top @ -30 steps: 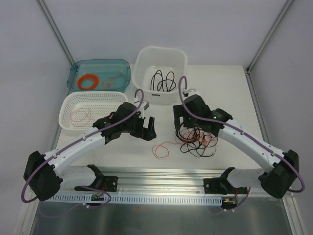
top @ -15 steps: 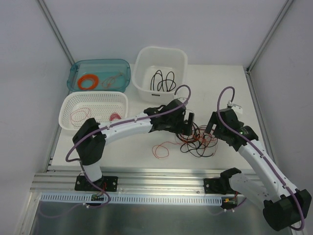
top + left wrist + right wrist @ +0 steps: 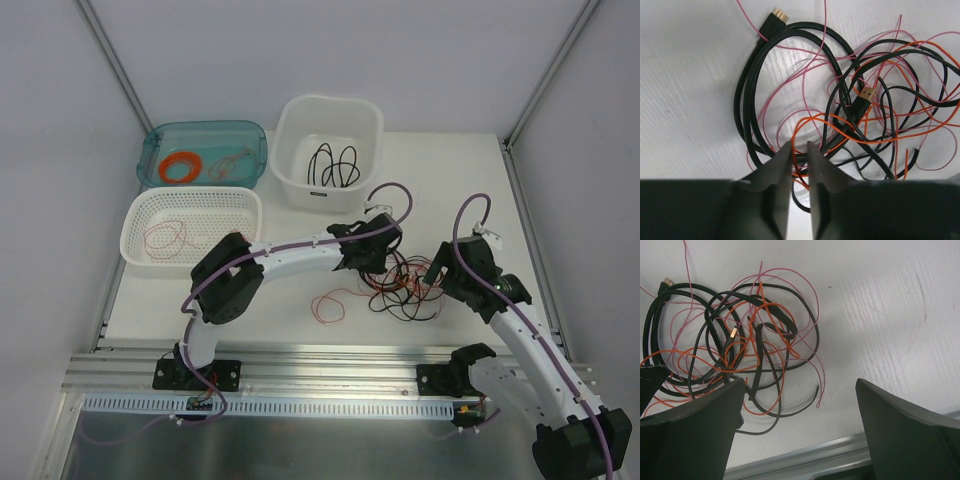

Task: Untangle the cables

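The cables (image 3: 405, 290) lie as a loose tangle of black, orange and pink wires on the white table, right of centre. My left gripper (image 3: 372, 262) is down at the tangle's left edge. In the left wrist view its jaws (image 3: 799, 145) stand almost together, with an orange wire (image 3: 796, 162) running between them. The black cables (image 3: 747, 100) and a gold plug (image 3: 867, 93) lie just beyond. My right gripper (image 3: 440, 275) hovers at the tangle's right side. In the right wrist view it is wide open (image 3: 800, 382), with only the cables (image 3: 755, 340) and table beneath it.
A single red wire loop (image 3: 330, 305) lies apart, left of the tangle. At the back stand a white tub (image 3: 290, 125) holding a black cable (image 3: 333, 165), a blue tray (image 3: 205, 130) with an orange ring (image 3: 180, 166), and a white basket (image 3: 190, 195). A metal rail (image 3: 320, 360) runs along the front.
My left arm swung right from near the basket to the tangle, and its jaws closed in on an orange wire. The right arm pulled back to the tangle's right side and stayed open.
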